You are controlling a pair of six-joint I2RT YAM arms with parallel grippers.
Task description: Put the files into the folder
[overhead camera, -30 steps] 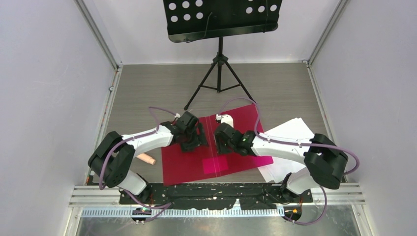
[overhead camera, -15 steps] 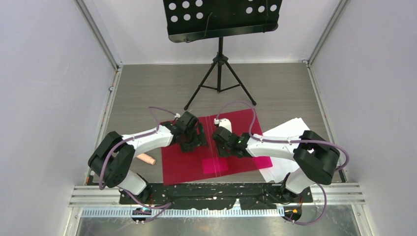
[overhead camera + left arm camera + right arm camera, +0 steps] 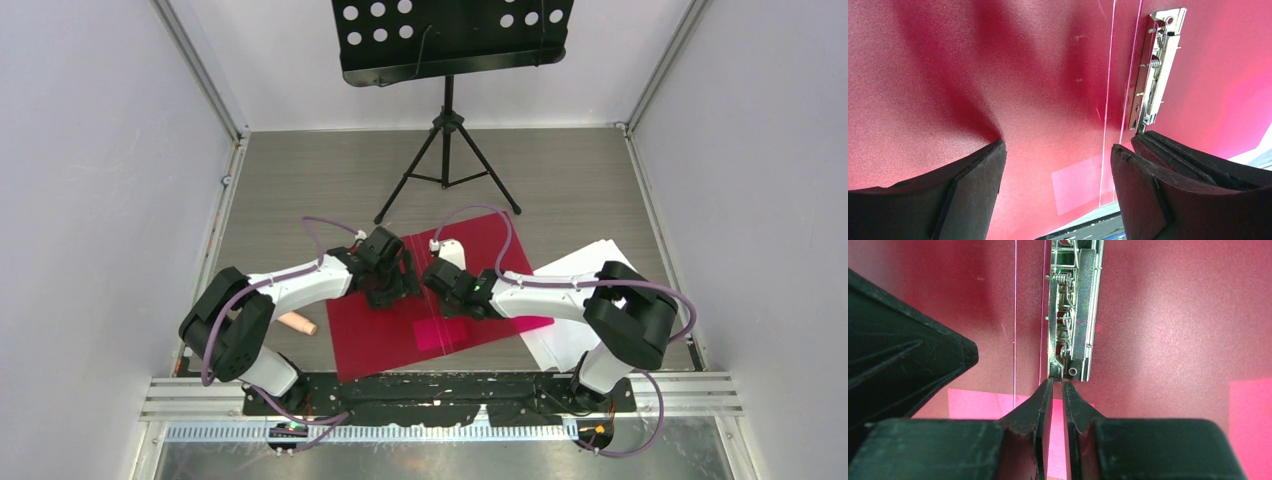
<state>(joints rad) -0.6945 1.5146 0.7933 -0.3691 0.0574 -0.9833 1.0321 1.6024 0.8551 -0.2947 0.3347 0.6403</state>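
Note:
The red folder (image 3: pixel 380 335) lies open and flat on the table, with its metal spring clip (image 3: pixel 1073 315) along the spine and a pink patch (image 3: pixel 440 335) near the front. My left gripper (image 3: pixel 395 285) stands open over the folder's left leaf (image 3: pixel 998 75), fingers wide apart with nothing between them. My right gripper (image 3: pixel 1055 382) is at the clip's near end, its jaws closed to a thin slit around the clip's small end lever. The files (image 3: pixel 590 262), white sheets, lie on the table right of the folder, partly under my right arm.
A black music stand (image 3: pixel 450 35) on a tripod (image 3: pixel 447 150) stands at the back of the table. A small beige object (image 3: pixel 297 322) lies left of the folder. Side walls and metal rails bound the table.
My right gripper has lowered at the clip's end and its jaws have closed down. The left arm has not moved.

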